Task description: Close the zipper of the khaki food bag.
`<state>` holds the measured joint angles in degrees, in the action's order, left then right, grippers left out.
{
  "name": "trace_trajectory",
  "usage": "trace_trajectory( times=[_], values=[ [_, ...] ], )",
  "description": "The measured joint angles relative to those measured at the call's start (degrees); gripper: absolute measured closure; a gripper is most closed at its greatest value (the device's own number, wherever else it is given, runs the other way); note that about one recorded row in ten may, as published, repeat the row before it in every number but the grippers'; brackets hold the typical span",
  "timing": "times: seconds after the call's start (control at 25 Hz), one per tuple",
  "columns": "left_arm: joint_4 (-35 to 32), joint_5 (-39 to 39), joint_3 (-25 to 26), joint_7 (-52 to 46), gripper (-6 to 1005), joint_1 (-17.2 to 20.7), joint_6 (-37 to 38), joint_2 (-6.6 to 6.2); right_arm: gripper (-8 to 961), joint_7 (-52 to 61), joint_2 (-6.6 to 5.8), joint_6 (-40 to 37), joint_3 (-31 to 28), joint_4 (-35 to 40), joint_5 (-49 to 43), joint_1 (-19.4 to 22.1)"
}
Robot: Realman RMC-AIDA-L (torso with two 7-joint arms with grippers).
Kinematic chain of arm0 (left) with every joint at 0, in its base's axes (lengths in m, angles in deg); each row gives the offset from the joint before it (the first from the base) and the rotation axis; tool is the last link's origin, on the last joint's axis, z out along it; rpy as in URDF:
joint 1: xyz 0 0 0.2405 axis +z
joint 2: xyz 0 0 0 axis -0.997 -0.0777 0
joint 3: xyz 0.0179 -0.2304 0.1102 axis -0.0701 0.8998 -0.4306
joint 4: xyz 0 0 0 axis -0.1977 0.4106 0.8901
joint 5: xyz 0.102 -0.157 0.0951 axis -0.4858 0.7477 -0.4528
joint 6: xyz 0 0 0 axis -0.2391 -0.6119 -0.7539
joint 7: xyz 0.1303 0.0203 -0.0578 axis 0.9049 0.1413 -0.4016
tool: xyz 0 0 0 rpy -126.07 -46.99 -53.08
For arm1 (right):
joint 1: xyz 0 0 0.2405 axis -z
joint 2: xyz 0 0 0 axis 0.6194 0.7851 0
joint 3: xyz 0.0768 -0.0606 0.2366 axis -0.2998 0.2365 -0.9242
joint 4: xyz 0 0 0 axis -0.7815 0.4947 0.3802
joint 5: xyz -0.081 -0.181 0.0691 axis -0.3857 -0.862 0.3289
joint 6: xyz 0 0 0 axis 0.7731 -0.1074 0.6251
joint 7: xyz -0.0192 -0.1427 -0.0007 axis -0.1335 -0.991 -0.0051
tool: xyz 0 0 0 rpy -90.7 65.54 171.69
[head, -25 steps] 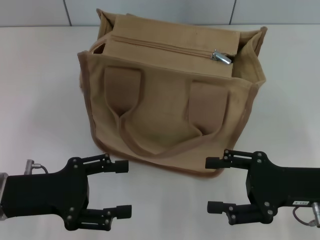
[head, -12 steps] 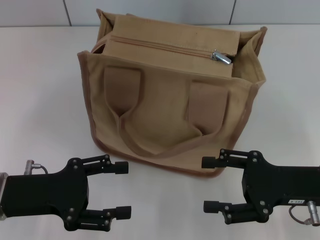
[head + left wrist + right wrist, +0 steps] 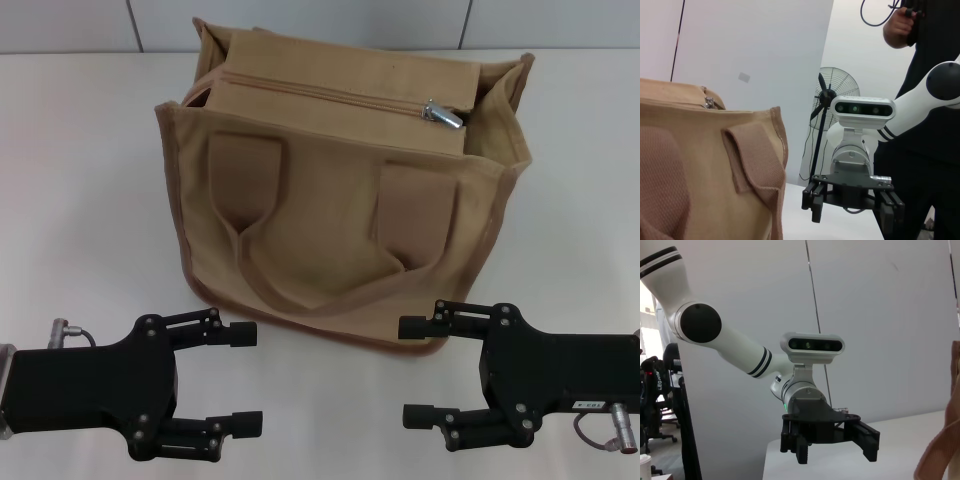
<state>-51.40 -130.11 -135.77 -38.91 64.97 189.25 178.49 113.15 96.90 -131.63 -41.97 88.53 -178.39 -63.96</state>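
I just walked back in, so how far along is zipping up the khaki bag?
Done: nothing visibly. The silver metal pull tab sits at the right end of the tan zipper on the boxy khaki canvas food bag; whether the teeth are meshed is unclear. In hand: nothing; the left end effector and right end effector are open, clear of the bag. Left: grasp the tab and pull.

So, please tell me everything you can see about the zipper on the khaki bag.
The zipper is a tan line running across the top panel of the khaki food bag, which stands upright on the white table. Its small shiny silver pull tab lies at the end of the line toward the robot's right. Left of the tab the teeth look joined. Nothing touches it; both pincers hang open, low, in front of the bag.
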Motion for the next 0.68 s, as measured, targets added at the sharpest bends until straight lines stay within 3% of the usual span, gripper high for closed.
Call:
trace_trajectory(
  times=[0.68],
  values=[
    [0.02, 0.0, -0.17, 0.01, 172, -0.08, 0.3, -0.26, 169, 0.0, -0.01, -0.01, -0.01, -0.01, 0.42, -0.06]
  ],
)
